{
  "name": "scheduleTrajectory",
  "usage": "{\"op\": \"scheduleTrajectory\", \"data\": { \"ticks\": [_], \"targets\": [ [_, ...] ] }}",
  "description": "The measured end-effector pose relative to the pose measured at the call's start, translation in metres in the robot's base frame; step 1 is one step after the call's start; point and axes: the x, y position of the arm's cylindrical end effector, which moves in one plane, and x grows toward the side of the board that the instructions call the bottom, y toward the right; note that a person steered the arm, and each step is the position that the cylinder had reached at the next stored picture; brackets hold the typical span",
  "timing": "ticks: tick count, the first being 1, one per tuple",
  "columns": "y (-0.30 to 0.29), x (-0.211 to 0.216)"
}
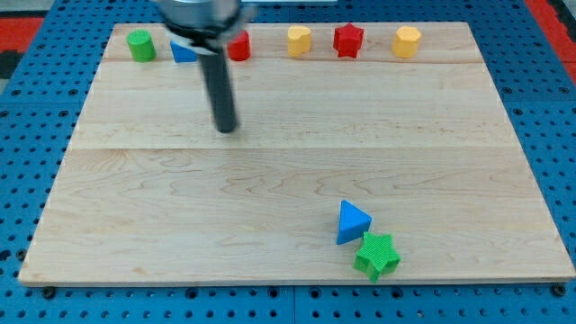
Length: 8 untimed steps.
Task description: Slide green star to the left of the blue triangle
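The green star (377, 255) lies near the view's bottom edge of the wooden board (180, 225), right of centre. The blue triangle (352, 222) touches it, just above and to its left. My tip (227, 127) rests on the board in the upper left part, far from both blocks, up and to the left of them.
A row of blocks lines the view's top edge: a green cylinder (139, 45), a blue block (183, 51) partly hidden behind the rod, a red block (238, 46), a yellow block (299, 40), a red star (348, 40) and a yellow hexagon (407, 41).
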Motion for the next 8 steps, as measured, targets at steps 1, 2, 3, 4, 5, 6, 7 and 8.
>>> {"op": "scheduleTrajectory", "data": {
  "ticks": [1, 2, 3, 4, 5, 6, 7, 8],
  "targets": [
    [0.099, 0.004],
    [0.184, 0.042],
    [0.25, 0.13],
    [0.252, 0.198],
    [0.246, 0.199],
    [0.236, 0.198],
    [0.222, 0.199],
    [0.211, 0.199]
  ]
}}
